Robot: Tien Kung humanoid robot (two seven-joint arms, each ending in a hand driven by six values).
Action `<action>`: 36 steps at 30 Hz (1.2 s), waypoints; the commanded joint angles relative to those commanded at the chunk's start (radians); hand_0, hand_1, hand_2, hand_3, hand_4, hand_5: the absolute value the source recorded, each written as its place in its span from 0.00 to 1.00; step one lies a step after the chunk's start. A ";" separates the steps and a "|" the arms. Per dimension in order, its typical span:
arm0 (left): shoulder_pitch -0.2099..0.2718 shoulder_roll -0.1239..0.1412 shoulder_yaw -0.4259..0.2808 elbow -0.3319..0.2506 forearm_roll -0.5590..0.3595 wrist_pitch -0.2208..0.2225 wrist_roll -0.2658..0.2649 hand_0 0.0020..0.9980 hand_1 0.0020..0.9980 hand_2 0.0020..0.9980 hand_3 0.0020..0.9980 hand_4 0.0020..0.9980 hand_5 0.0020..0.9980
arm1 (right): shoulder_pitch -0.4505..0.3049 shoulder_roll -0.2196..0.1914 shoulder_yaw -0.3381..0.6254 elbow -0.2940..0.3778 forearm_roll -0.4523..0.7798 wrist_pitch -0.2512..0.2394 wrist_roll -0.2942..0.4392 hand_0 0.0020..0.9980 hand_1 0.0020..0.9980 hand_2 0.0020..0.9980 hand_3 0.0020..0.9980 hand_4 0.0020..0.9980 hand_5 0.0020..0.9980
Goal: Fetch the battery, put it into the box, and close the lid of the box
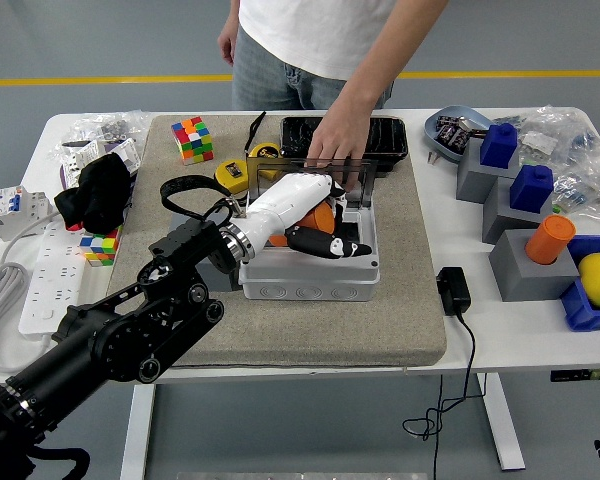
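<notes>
My left hand (325, 232), white with black fingers, reaches into the open grey box (310, 282) on the felt mat. It is shut on the orange battery (324, 217), which sits low inside the box under my palm. The box's clear lid (280, 172) stands up at the back edge. A person's hand (332, 148) rests on the lid's top edge and holds it upright. My right arm is out of view but for a fingertip at the lower right edge.
A black tray (380, 137) lies behind the box, with a yellow tape measure (232, 176) and a colour cube (191, 138) to its left. A black adapter (452, 290) and its cable lie right of the mat. Grey blocks (525, 262) stand at the right. A power strip (35, 292) lies at the left.
</notes>
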 joint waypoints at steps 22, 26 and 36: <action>-0.038 0.000 0.015 0.086 -0.020 0.110 -0.056 0.04 0.00 0.00 0.00 0.99 0.60 | 0.004 -0.001 -0.008 0.000 0.005 0.002 -0.002 0.91 0.90 0.87 0.87 1.00 1.00; -0.037 0.000 0.015 0.083 -0.025 0.136 -0.072 0.05 0.00 0.00 0.00 1.00 0.61 | 0.005 -0.001 -0.010 0.000 0.007 0.002 -0.002 0.91 0.90 0.87 0.87 1.00 1.00; -0.031 0.000 0.025 0.083 -0.030 0.182 -0.103 0.05 0.00 0.00 0.00 1.00 0.60 | 0.001 -0.003 -0.009 0.000 0.006 0.002 -0.005 0.91 0.90 0.87 0.87 1.00 1.00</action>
